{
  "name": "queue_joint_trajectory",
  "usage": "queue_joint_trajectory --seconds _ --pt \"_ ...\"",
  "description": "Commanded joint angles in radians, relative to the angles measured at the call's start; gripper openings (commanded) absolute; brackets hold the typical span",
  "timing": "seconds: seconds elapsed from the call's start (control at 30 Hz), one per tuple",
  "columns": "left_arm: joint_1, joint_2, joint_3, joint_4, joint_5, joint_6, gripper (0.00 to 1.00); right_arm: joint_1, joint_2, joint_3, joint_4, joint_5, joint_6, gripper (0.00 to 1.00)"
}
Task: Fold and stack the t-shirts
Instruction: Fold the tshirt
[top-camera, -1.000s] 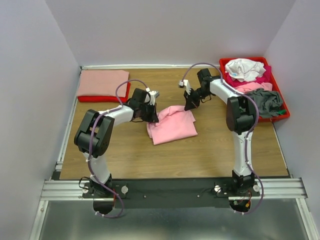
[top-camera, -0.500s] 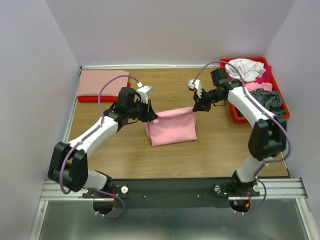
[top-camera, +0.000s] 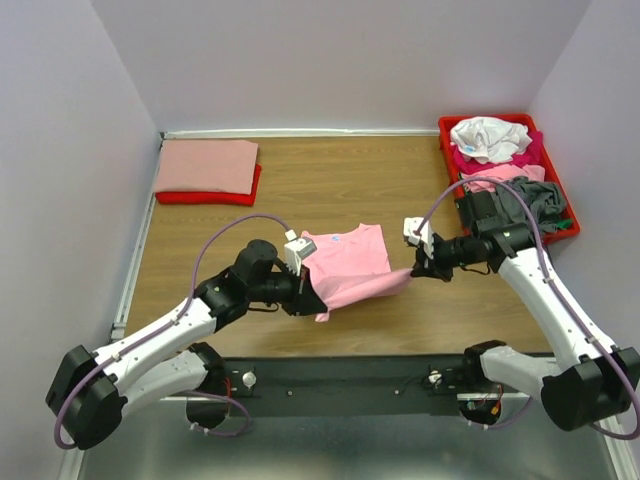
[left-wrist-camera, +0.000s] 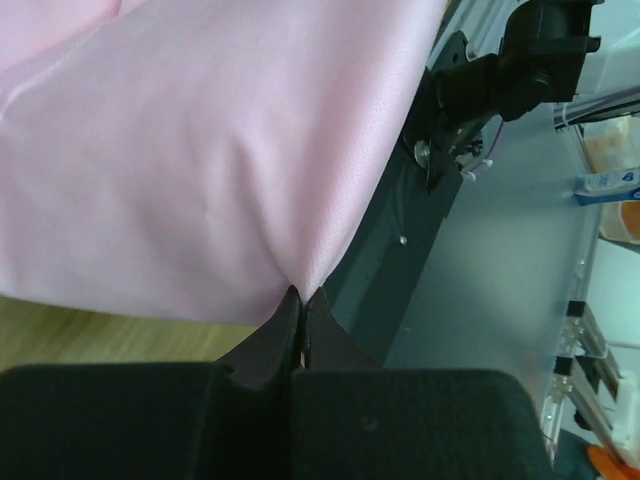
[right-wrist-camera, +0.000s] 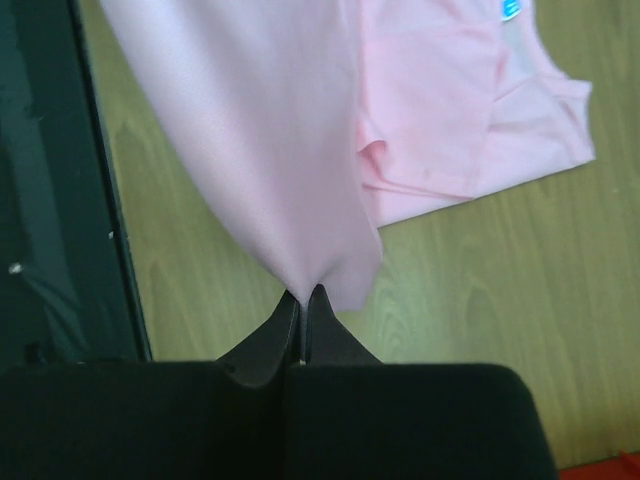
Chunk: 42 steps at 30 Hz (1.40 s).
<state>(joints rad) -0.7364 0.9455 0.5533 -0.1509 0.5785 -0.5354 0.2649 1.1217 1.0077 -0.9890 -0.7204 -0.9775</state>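
Lower centre, left hand (top-camera: 319, 301) and right hand (top-camera: 414, 271) each clamp a corner of the pink t-shirt (top-camera: 345, 262); such thin pinches may slip, bunching it.

No word, number or brand can be read in any view. The only label is a small blue neck label (right-wrist-camera: 511, 8) at the collar of the light pink t-shirt (right-wrist-camera: 280, 150), at the upper right of the right wrist view. In the top view it is only a blue speck. Its print is too small to make out. At the right edge of the left wrist view a blue-and-white carton (left-wrist-camera: 608, 186) carries a mark, too blurred to read.
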Motion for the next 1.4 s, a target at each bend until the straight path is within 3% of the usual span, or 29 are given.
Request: queue_joint_trajectory --seconds 0.0,0.17,0.37,0.5,0.63,0.9,1.17,1.37 --pt "-0.014 -0.074 -0.027 0.019 -0.026 -0.098 0.00 0.004 -0.057 -0.040 -0.108 0.007 -0.072 0.00" --pt "-0.014 -0.090 0.066 -0.053 -0.115 -0.063 0.00 0.003 -0.056 -0.023 -0.094 0.006 -0.061 0.01" --pt "0.044 0.042 0.131 -0.029 -0.178 0.015 0.00 0.002 0.098 0.034 -0.019 0.015 -0.035 0.01" --pt "0.164 0.223 0.168 0.028 -0.169 0.096 0.00 0.000 0.229 0.121 0.056 0.022 0.006 0.00" --pt "0.281 0.413 0.281 0.082 -0.186 0.187 0.00 0.002 0.459 0.256 0.142 0.071 0.069 0.01" --pt "0.357 0.737 0.497 0.119 -0.181 0.273 0.00 0.002 0.818 0.491 0.174 0.130 0.151 0.01" --pt "0.404 0.834 0.511 0.122 -0.147 0.327 0.00 0.000 0.900 0.529 0.227 0.139 0.209 0.01" --pt "0.419 0.849 0.522 0.137 -0.143 0.331 0.02 0.000 0.899 0.529 0.253 0.141 0.247 0.08"
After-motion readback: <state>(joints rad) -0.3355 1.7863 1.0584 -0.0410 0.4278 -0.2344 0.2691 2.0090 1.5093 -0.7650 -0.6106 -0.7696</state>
